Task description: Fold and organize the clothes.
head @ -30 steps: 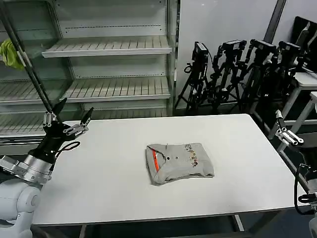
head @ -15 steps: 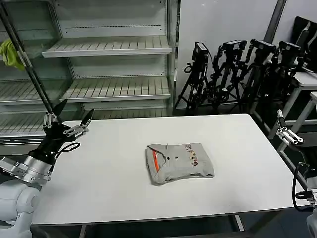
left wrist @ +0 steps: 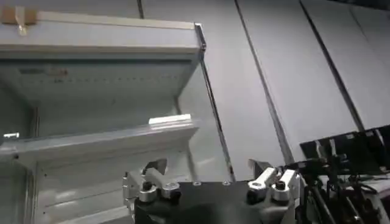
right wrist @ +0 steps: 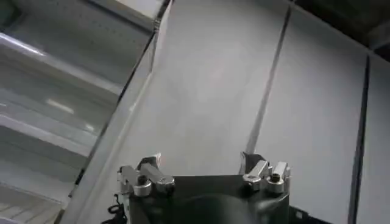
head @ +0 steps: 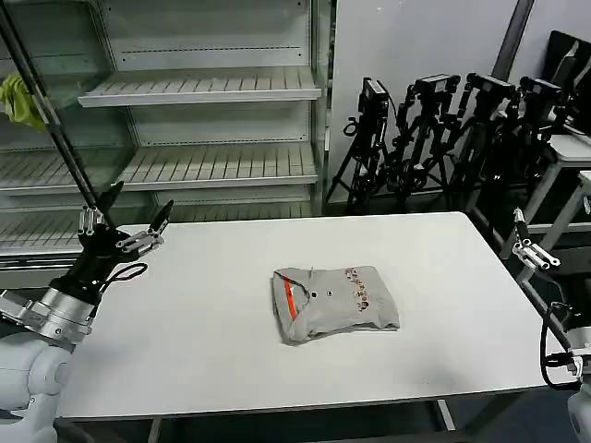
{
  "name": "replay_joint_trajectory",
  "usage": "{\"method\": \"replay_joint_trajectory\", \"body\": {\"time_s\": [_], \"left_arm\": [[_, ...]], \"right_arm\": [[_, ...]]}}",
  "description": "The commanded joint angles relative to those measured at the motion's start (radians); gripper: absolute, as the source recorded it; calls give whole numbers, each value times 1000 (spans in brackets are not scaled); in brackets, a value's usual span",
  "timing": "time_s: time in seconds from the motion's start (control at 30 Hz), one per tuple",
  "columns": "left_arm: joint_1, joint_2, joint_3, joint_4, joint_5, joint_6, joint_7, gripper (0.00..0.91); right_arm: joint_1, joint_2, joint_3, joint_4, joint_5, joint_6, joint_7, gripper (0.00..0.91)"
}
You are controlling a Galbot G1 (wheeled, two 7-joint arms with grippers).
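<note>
Setting is reading as a robotics lab or test room staged as a shop. A plain white worktop [head: 443,305] is standing in the middle. Behind it, empty white retail-style shelving [head: 199,88] with slatted shelves is lining the wall, a yellow-green rag [head: 18,97] hanging at its far left. To the right, a cluster of black camera tripods [head: 443,138] is standing against bare grey wall panels [head: 416,41], pointing to recording work. Another table edge is showing at far right.
</note>
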Motion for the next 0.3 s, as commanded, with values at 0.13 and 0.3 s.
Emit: {"method": "replay_joint_trajectory", "body": {"time_s": [0.13,0.3], "left_arm": [[5,3,-12,-5,-4,0,-4,907],[7,0,-14,-8,-5,0,-6,907]], "right_arm": [[5,3,-2,-11,-19,6,-8,907],[4,3,-5,-9,-18,5,-7,907]]}}
